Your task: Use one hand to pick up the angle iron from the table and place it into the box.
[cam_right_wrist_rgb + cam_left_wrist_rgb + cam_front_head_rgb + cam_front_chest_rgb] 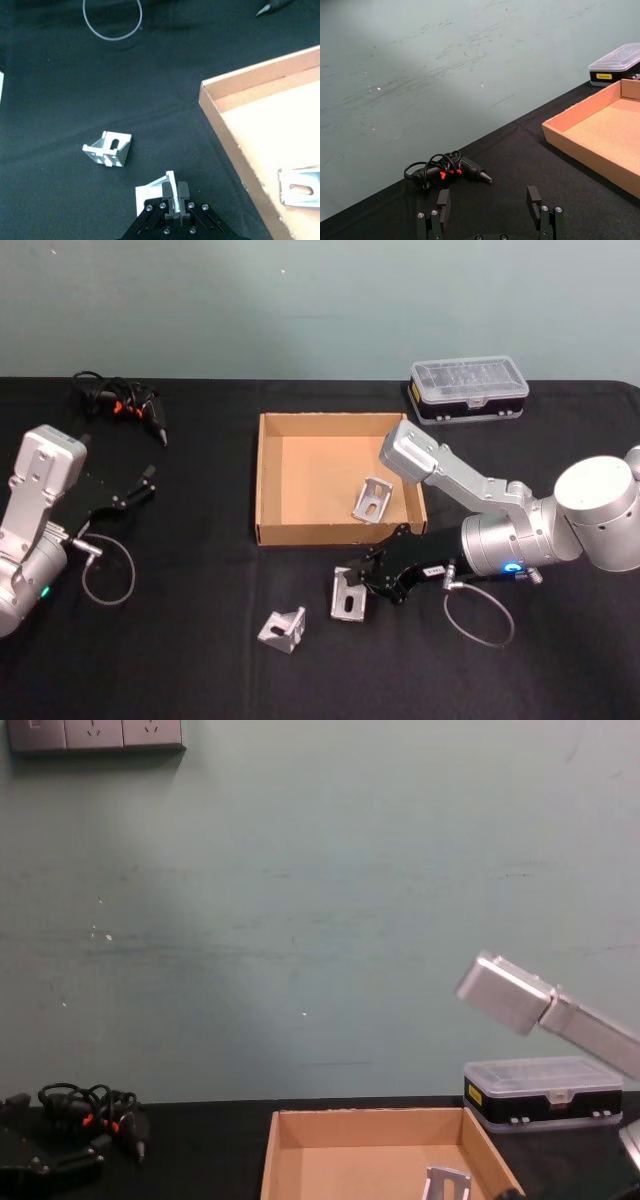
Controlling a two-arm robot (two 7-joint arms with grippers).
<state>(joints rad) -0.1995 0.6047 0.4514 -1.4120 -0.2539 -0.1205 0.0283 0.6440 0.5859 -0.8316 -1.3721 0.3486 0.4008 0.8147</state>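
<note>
Right end effector (362,582) clenched on a silver L-shaped metal angle iron (347,598), just in front of the shallow tan cardboard box (330,533).
Bright slotted bracket, pinched by its upright leg, low over the matte black worktop (180,660). A second angle iron (281,630) lies just beside it, and a third angle iron (372,499) sits inside the box. Left end effector (148,485) is parked far left, fingers spread.

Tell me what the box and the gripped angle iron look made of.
The box: matte tan cardboard, by its raw folded walls. The angle iron in the right end effector: silvery metal, likely aluminium, judging by its dull grey sheen.
</note>
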